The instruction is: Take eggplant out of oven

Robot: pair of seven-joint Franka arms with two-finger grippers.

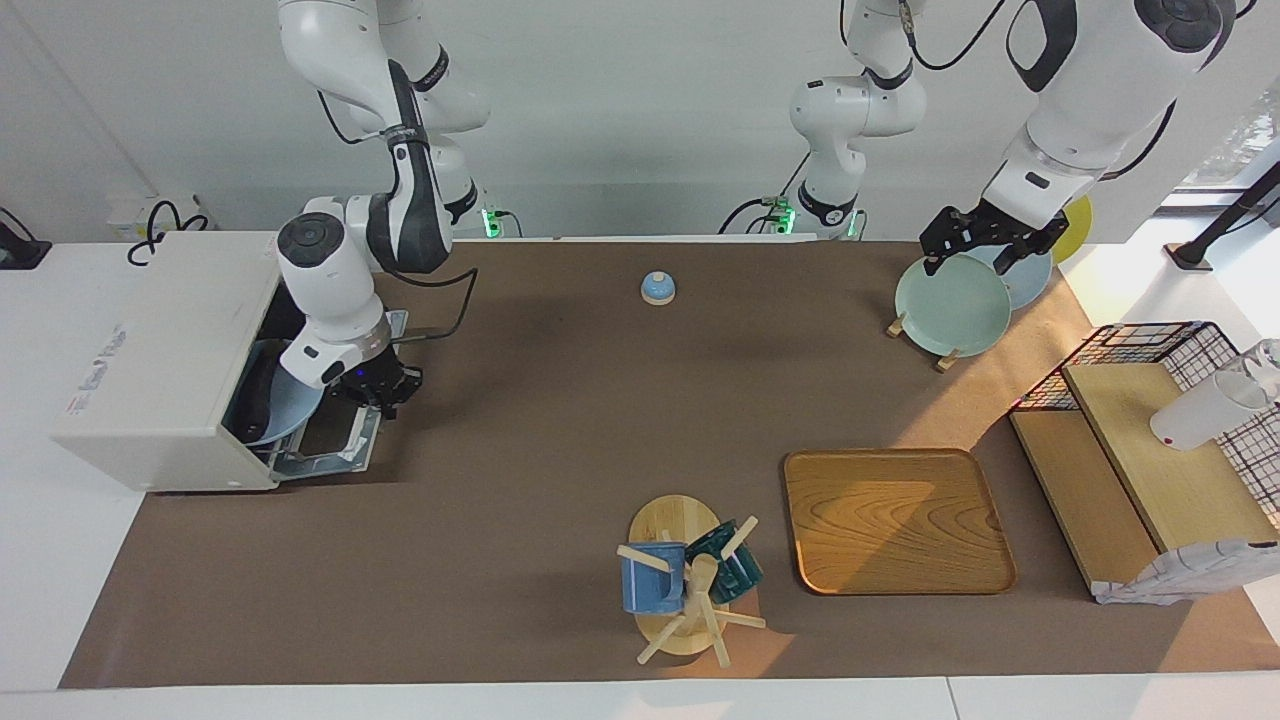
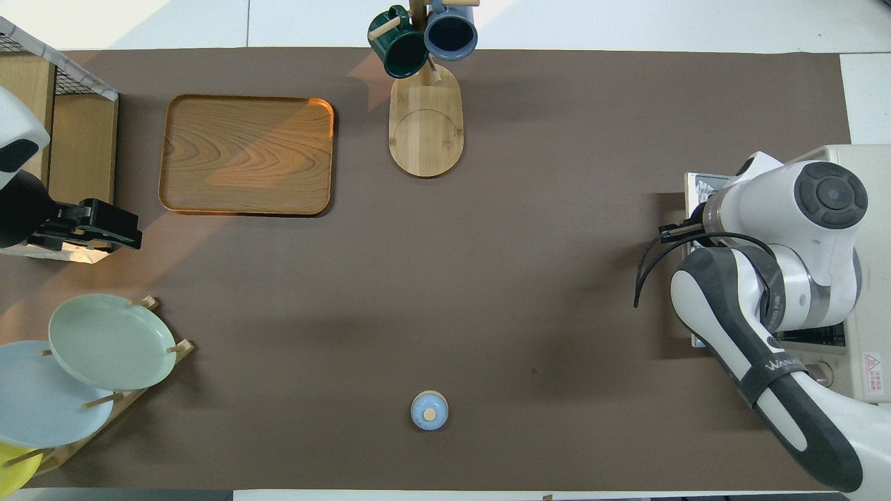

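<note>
The white oven (image 1: 150, 370) stands at the right arm's end of the table, its door (image 1: 335, 440) folded down flat onto the mat. My right gripper (image 1: 383, 388) is shut on the handle at the door's outer edge. Inside the oven a blue plate (image 1: 285, 405) leans, and on it lies a dark shape, the eggplant (image 1: 253, 385), mostly hidden by the oven wall. In the overhead view the right arm (image 2: 779, 278) covers the gripper and the oven's inside; only a corner of the door (image 2: 699, 184) shows. My left gripper (image 1: 975, 250) waits open beside the plate rack.
A small blue bell (image 1: 657, 288) sits near the robots at mid-table. Plates stand in a rack (image 1: 950, 305) beside the left gripper. A wooden tray (image 1: 895, 520), a mug tree (image 1: 685, 590) and a wire basket with wooden shelves (image 1: 1150, 450) lie farther from the robots.
</note>
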